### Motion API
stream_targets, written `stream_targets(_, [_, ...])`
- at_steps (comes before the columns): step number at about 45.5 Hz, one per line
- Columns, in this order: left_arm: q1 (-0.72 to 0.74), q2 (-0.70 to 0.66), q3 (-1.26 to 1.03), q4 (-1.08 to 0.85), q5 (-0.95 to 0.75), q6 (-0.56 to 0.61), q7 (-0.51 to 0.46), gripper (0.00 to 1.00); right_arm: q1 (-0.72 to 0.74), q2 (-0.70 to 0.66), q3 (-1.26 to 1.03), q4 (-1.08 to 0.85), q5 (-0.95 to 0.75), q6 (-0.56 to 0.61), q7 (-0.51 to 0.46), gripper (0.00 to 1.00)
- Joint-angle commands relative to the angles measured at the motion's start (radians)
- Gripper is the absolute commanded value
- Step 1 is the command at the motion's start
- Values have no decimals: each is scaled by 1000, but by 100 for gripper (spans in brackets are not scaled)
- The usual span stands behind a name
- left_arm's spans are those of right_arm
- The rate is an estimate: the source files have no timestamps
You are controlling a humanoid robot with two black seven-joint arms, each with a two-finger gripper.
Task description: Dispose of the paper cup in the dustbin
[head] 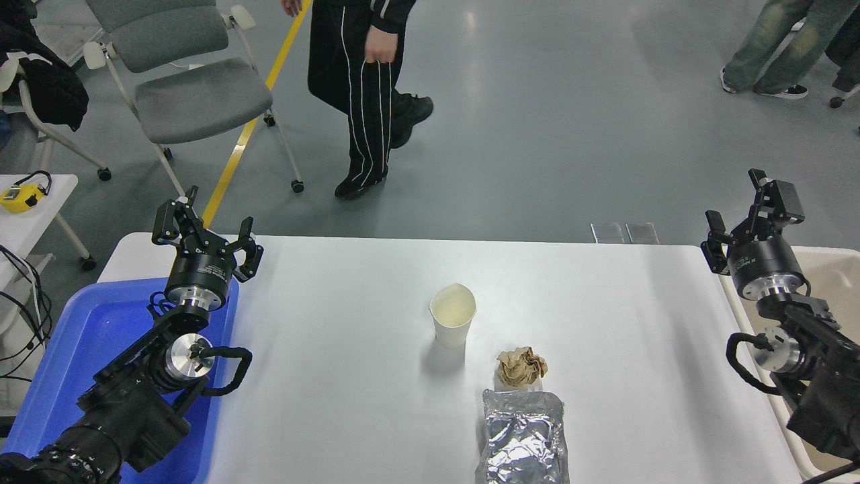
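Cup stood upright mid-bench; right end effector hung wide and empty above the bin, left end effector likewise wide.

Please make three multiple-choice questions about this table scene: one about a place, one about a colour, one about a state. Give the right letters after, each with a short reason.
1. Where does the crumpled brown paper ball lie?
A. Inside the paper cup
B. On the table, between the paper cup and the silver foil bag
C. In the blue tub

2. What colour is the tub under the left arm?
A. Blue
B. Red
C. Green

3. How is the paper cup standing?
A. Lying on its side
B. Held in the right gripper
C. Upright and empty, touched by no gripper

Answers:
1 B: the ball sits just beyond the silver foil bag, nearer than the cup.
2 A: the blue tub shows beside the left gripper.
3 C: its open mouth faces up, and the right gripper hangs over the dustbin.
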Motion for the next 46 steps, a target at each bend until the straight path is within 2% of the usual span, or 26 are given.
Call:
stream_targets(1, [0,0,0,0,0,0,0,100,4,30,10,-1,0,-5,0,99])
stream_targets(15, [0,0,0,0,0,0,0,100,-9,51,5,7,2,12,0,99])
stream_targets(33, [0,0,0,0,0,0,0,100,45,31,-36,-66,-1,-8,-11,99])
stream_targets(40, [0,0,0,0,0,0,0,100,143,-38,-286,-66,0,-9,-14,99])
stream_targets(44, [0,0,0,0,0,0,0,100,229,-53,-484,-67,-18,-6,-44,99])
stream_targets(46, [0,0,0,0,0,0,0,100,312,-58,-664,-75,-20,-5,-76,99])
